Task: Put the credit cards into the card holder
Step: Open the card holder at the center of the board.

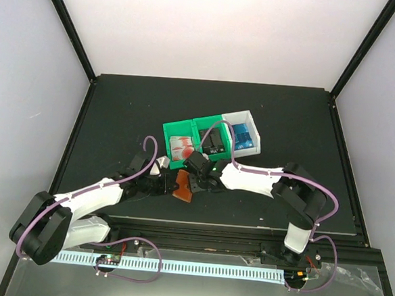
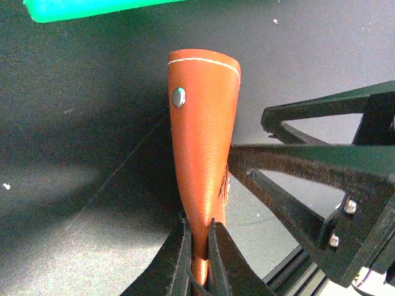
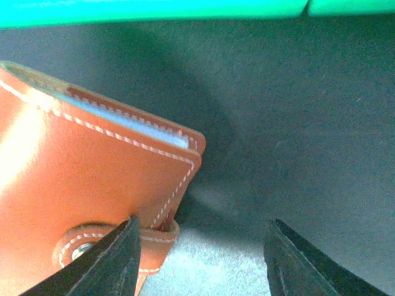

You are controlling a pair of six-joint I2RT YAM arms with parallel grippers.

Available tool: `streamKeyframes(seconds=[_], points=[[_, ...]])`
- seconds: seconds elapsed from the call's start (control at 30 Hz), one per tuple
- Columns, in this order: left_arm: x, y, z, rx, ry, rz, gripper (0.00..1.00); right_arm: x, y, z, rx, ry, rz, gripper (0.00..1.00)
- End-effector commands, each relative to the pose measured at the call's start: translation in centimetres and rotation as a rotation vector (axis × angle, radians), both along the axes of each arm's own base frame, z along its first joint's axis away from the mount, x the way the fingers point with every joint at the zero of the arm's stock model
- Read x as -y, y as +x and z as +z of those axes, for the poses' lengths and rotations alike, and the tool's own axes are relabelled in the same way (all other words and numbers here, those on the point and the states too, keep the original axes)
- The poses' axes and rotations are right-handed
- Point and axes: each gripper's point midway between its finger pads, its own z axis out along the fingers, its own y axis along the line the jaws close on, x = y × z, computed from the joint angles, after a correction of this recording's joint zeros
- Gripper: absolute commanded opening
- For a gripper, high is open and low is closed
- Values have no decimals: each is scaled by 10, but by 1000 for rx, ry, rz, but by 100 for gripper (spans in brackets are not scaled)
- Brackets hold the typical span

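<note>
Near the middle of the black table (image 1: 118, 115), just in front of the green bins (image 1: 185, 128), the reddish-brown leather card holder (image 2: 203, 135) sits between the two grippers. The left gripper (image 2: 197, 227) has its fingers pressed together on one edge of the holder, pinching the leather. The folded wallet extends away from the fingertips, with its metal snap (image 2: 178, 97) facing the wrist camera. That arm reaches in low from the near left, its forearm pointing toward the centre.

The right arm sweeps leftward from its base at the near right, elbow bent and wrist close beside the holder. The right gripper (image 3: 200, 259) is spread wide, one finger (image 3: 111, 265) at the holder's corner by the snap tab (image 3: 154, 237) and the other over bare table.

Red-and-white credit cards (image 1: 180, 147) lie in the left green bin, black cards (image 1: 215, 141) in the middle one, and blue cards (image 1: 244, 139) in the white bin (image 1: 250, 118).
</note>
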Motion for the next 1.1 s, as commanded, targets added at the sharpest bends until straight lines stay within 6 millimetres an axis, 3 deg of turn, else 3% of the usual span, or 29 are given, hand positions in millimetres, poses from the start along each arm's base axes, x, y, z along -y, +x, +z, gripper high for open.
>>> streamKeyframes(seconds=[0.0, 0.17, 0.53, 0.7, 0.97, 1.07], points=[[8, 9, 19, 59, -25, -24, 2, -14, -10, 18, -17, 114, 41, 58], [8, 9, 19, 61, -22, -26, 2, -29, -7, 41, 23, 207, 71, 63], [10, 10, 24, 74, -32, -33, 1, -23, -12, 7, -44, 113, 79, 64], [6, 11, 24, 78, -13, -16, 1, 3, -9, -5, -28, -14, 17, 58], [-3, 13, 24, 94, 27, 14, 2, 74, 8, -7, 95, -302, -183, 47], [-2, 12, 24, 93, 25, 8, 2, 74, 9, 3, 119, -276, -188, 46]])
